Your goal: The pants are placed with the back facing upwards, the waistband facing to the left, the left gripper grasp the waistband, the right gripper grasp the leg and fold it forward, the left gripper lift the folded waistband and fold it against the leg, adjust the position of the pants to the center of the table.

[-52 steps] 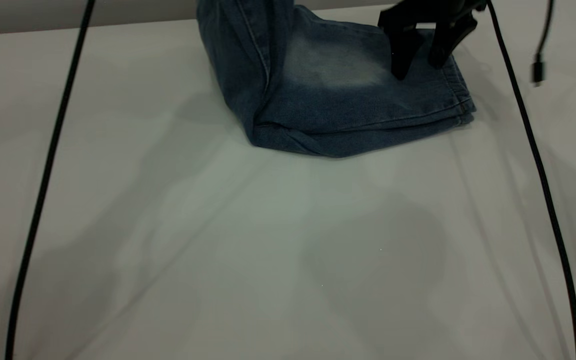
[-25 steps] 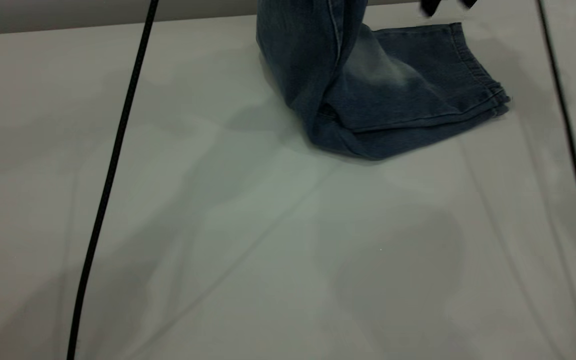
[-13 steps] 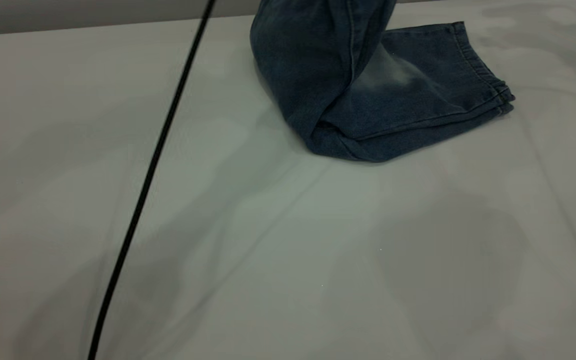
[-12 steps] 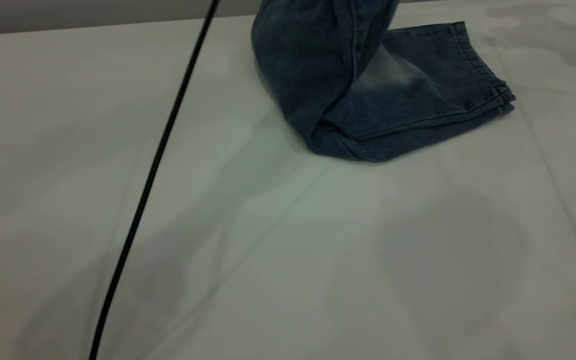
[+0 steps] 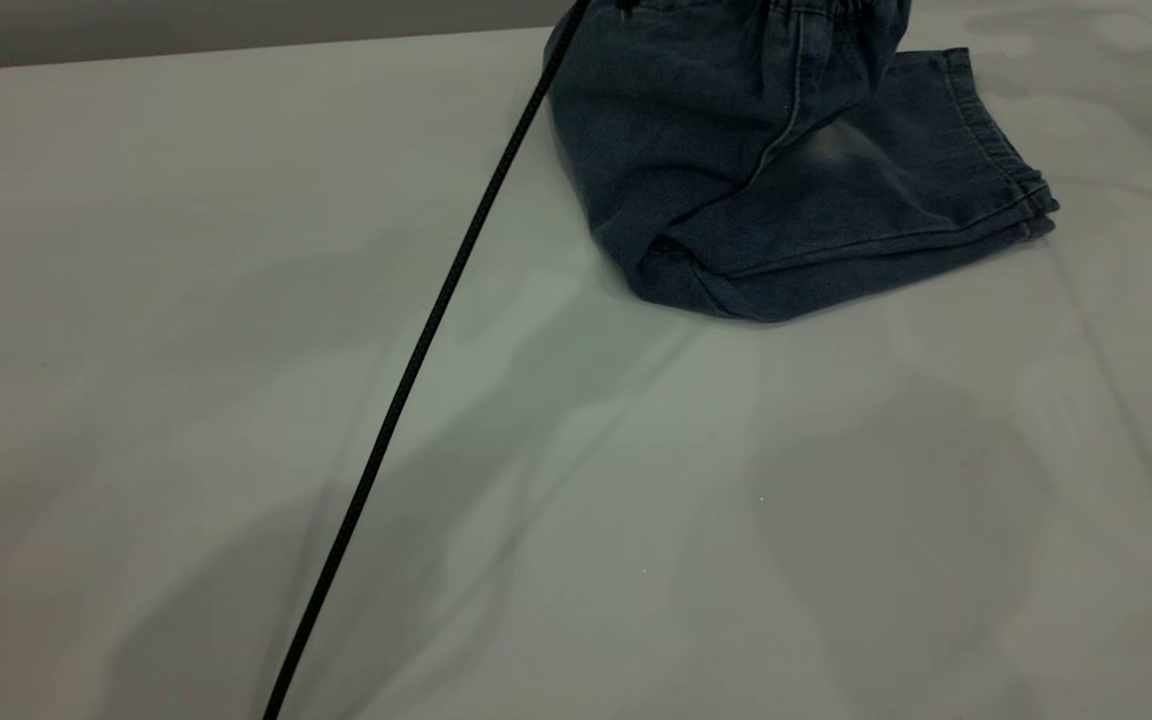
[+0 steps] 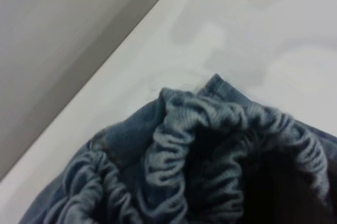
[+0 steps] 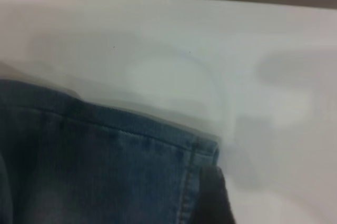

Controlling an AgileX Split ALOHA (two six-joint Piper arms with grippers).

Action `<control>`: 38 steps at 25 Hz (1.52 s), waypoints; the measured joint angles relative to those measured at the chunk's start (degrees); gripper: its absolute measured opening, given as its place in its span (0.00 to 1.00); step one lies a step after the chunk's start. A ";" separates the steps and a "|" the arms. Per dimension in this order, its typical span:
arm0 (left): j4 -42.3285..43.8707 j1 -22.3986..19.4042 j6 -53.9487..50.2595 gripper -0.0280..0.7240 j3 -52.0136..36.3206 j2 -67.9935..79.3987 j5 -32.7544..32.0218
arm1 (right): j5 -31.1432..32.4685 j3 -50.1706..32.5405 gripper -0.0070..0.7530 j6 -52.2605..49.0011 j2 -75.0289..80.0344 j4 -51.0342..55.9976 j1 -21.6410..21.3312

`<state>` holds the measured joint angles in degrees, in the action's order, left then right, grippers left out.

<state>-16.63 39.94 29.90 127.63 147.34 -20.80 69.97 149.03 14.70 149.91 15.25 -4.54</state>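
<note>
The pants (image 5: 776,190) sat near the far edge of the table (image 5: 576,480), a bit right of middle in the exterior view. The waistband (image 5: 836,8) end was pulled up off the surface and draped over toward the leg (image 5: 896,180), which lay flat with its hem pointing right and the pale faded patch showing. The fold bulged at the near-left side of the pile.

The left wrist view was filled with the bunched elastic waistband (image 6: 210,150) right up against the camera (so the left gripper was at it, above the top of the exterior view), but I couldn't tell how its jaws stood. The right wrist view looked down on the leg's hem corner (image 7: 158,155) with one dark finger (image 7: 216,197) just beside it; couldn't tell the right gripper's jaw state either.

A black cable (image 5: 416,360) ran slantwise across the table.
</note>
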 joint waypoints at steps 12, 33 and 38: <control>-0.16 0.26 -0.38 0.70 0.27 -0.38 12.81 | 0.05 0.47 0.62 -0.10 -0.72 -0.30 -0.05; 21.50 -4.03 -23.20 0.71 0.53 -1.66 -20.26 | 0.16 0.53 0.62 -1.11 -29.27 8.80 0.01; 20.62 -3.19 -23.20 0.71 0.49 2.30 -10.76 | 0.16 0.53 0.62 -1.13 -35.27 9.81 0.01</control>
<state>3.99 36.75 6.71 128.12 149.64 -31.57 70.13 149.56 13.57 114.65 25.06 -4.52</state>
